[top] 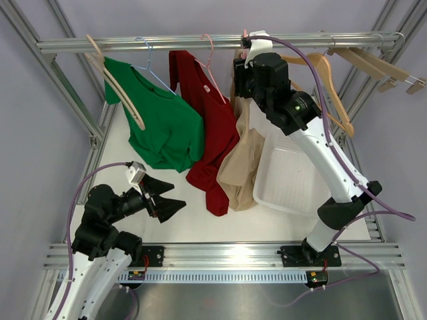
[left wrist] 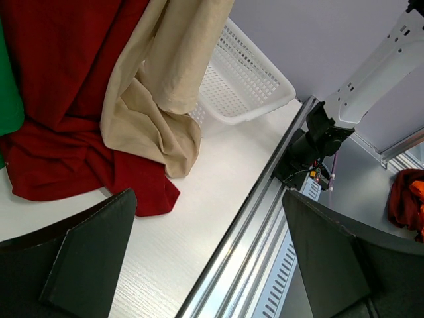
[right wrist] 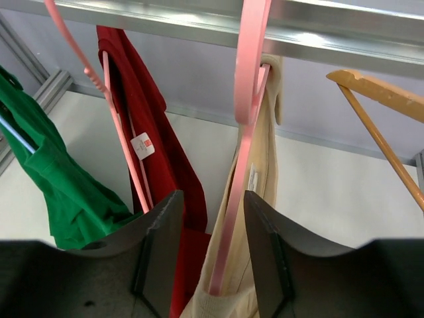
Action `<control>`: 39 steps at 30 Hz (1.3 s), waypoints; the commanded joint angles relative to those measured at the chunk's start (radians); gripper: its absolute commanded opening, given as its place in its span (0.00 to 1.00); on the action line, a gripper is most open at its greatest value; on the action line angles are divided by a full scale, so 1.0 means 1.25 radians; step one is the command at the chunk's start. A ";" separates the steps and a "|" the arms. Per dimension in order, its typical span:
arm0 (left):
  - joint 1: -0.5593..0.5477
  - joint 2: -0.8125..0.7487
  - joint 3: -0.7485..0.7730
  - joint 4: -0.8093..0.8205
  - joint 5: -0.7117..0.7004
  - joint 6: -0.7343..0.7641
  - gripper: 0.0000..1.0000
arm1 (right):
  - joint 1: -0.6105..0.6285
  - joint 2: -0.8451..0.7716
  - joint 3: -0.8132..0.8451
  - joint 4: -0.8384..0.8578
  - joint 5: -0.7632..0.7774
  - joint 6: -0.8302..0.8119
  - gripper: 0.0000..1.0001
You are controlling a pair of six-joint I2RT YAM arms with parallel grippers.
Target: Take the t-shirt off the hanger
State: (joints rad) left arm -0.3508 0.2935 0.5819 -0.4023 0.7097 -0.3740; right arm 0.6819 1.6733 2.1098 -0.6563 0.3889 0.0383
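A beige t-shirt (top: 240, 167) hangs from a pink hanger (right wrist: 242, 132) on the top rail (top: 200, 44), and its hem bunches on the table. My right gripper (top: 241, 79) is up at the rail by this hanger. In the right wrist view it (right wrist: 212, 245) is half open and closing, with the hanger's pink arm and the beige collar (right wrist: 258, 179) between the fingers, untouched. My left gripper (top: 170, 197) is open and empty, low at the near left. In its wrist view it (left wrist: 209, 258) faces the beige cloth (left wrist: 159, 86).
A red t-shirt (top: 213, 127) on another pink hanger and a green t-shirt (top: 163, 123) hang left of the beige one. A white mesh basket (top: 293, 175) lies at the right. Bare wooden hangers (top: 327, 87) hang on the rail's right part.
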 commanded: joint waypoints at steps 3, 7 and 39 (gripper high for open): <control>0.000 -0.015 0.020 0.024 -0.002 -0.003 0.99 | 0.004 0.033 0.061 -0.033 0.039 -0.026 0.47; -0.002 -0.016 0.019 0.022 -0.001 -0.003 0.99 | 0.005 0.039 0.055 -0.028 0.068 -0.049 0.40; 0.003 -0.002 0.019 0.022 -0.011 -0.006 0.99 | 0.004 -0.106 -0.139 0.294 0.105 -0.147 0.00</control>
State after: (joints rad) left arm -0.3504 0.2836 0.5819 -0.4026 0.7090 -0.3744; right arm 0.6819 1.6314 1.9369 -0.4744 0.5140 -0.1089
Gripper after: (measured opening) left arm 0.987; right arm 0.134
